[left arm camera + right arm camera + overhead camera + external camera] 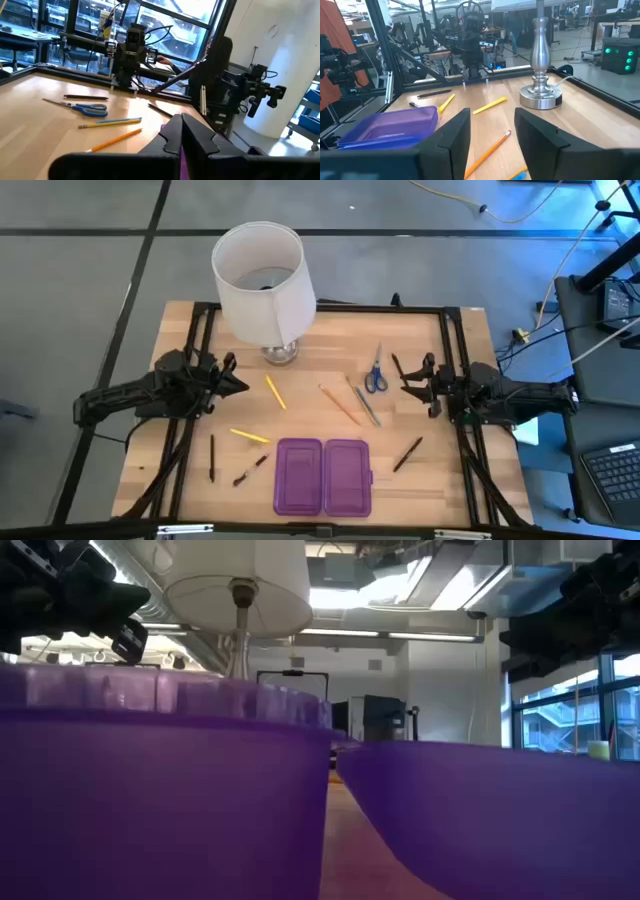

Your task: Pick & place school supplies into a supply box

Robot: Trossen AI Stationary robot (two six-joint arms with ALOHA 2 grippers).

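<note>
The purple supply box [323, 476] lies open at the near edge, both halves flat on the table; its walls [150, 790] fill the low view. Two yellow pencils [275, 392] [249, 436], an orange pencil [340, 405], a greyish pencil [365, 402], blue-handled scissors [375, 375] and dark pens [212, 457] [250, 470] [407, 453] lie scattered on the wood. My left gripper [243, 386] hovers shut at the table's left, beside the far yellow pencil. My right gripper [408, 383] hovers open at the right, near the scissors and another dark pen [397, 366]. In the wrist views both grippers [182, 132] [492, 132] are clear of everything.
A white-shaded lamp [262, 280] stands at the far middle of the table on a metal base [540, 95]. A black frame rail [320, 307] runs round the table's edge. Bare wood shows between the pencils and the box.
</note>
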